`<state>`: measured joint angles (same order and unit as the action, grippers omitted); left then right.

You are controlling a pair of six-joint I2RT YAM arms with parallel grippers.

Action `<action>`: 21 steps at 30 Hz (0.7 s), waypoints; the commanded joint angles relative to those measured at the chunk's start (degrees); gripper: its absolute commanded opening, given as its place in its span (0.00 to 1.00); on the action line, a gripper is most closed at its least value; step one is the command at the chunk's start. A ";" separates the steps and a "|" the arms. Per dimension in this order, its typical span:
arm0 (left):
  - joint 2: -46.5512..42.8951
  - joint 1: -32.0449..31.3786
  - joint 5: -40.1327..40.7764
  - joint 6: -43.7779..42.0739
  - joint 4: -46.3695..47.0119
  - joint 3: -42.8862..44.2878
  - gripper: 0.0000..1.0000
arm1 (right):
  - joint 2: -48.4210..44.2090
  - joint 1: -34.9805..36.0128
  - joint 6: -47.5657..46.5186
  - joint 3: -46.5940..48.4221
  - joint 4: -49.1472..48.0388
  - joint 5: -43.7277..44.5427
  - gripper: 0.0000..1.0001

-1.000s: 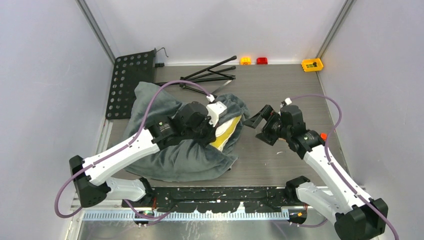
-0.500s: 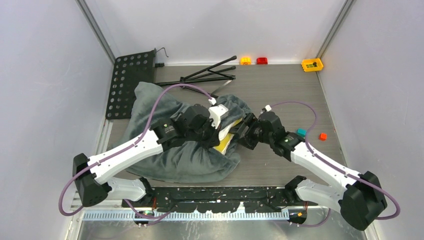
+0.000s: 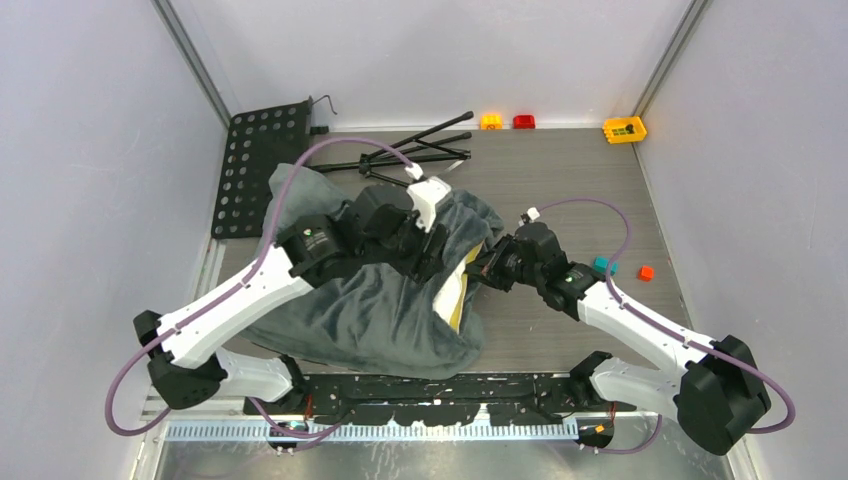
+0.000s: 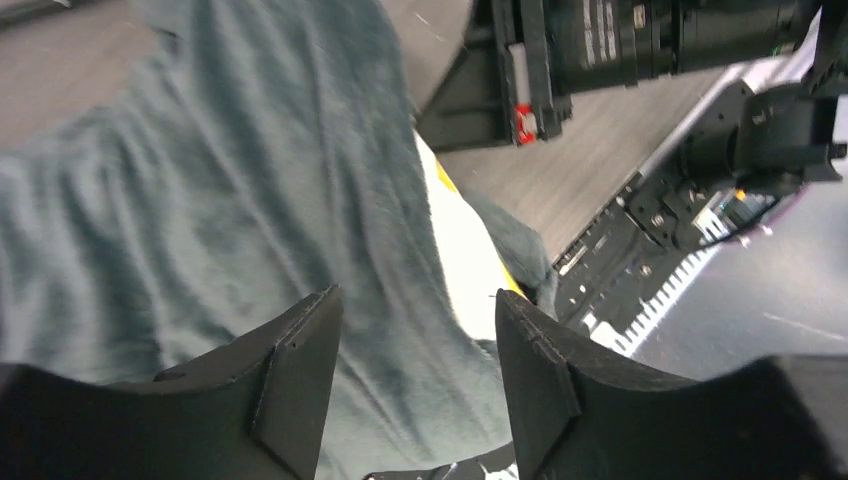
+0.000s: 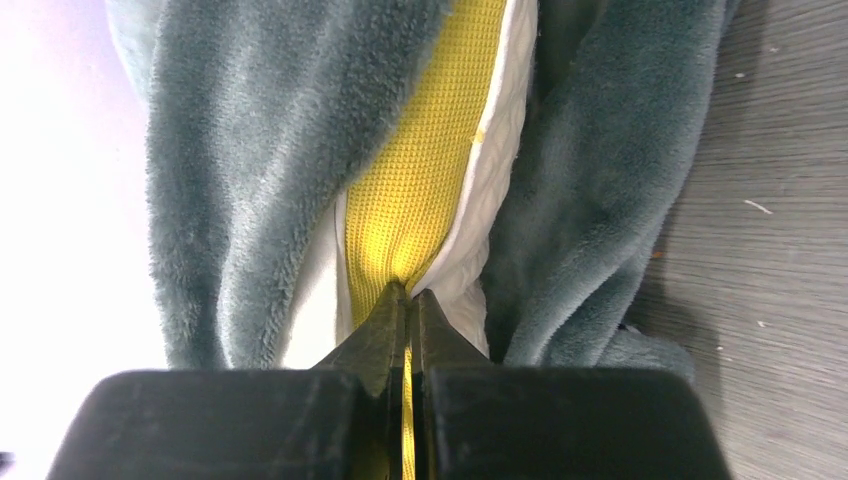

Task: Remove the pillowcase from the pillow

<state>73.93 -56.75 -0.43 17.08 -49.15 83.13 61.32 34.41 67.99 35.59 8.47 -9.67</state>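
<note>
Your right gripper is pinched on the pillow at frame centre. Your left gripper hangs with fingers apart over the pillowcase.

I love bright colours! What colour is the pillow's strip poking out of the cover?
The strip is yellow, with white beside it; clearest in the right wrist view.
</note>
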 commanded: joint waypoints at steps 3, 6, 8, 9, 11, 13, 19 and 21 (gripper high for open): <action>1.78 -0.03 12.84 -3.62 -6.82 8.82 0.67 | -1.72 0.24 -6.28 3.34 -0.60 -0.66 0.00; 5.51 -0.03 12.14 -4.75 -6.97 11.87 0.70 | -2.47 0.45 -6.97 3.57 -0.32 -0.83 0.00; 7.95 0.32 9.37 -4.46 -6.64 12.86 0.71 | -2.94 0.63 -7.32 3.66 -0.37 -1.09 0.00; 8.86 0.85 7.28 -3.98 -6.07 12.81 0.72 | -3.07 0.70 -7.58 3.70 -0.24 -1.25 0.00; 10.28 2.51 2.35 -2.56 -4.50 11.78 0.72 | -3.47 0.80 -7.92 3.83 0.13 -1.40 0.00; 11.41 4.35 -3.61 -1.17 -2.41 10.41 0.72 | -3.80 0.83 -8.02 3.87 0.54 -1.25 0.00; 14.39 9.68 -13.15 2.17 -0.25 7.26 0.65 | -3.86 0.84 -7.93 3.82 0.35 -1.23 0.00; 15.43 11.00 -15.62 3.62 0.70 5.67 0.61 | -3.66 0.83 -7.97 3.92 0.11 -1.33 0.00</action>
<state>88.33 -48.05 -7.14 17.65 -52.31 90.56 59.48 34.89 60.69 36.12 12.10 -10.13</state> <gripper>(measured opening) 0.638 0.029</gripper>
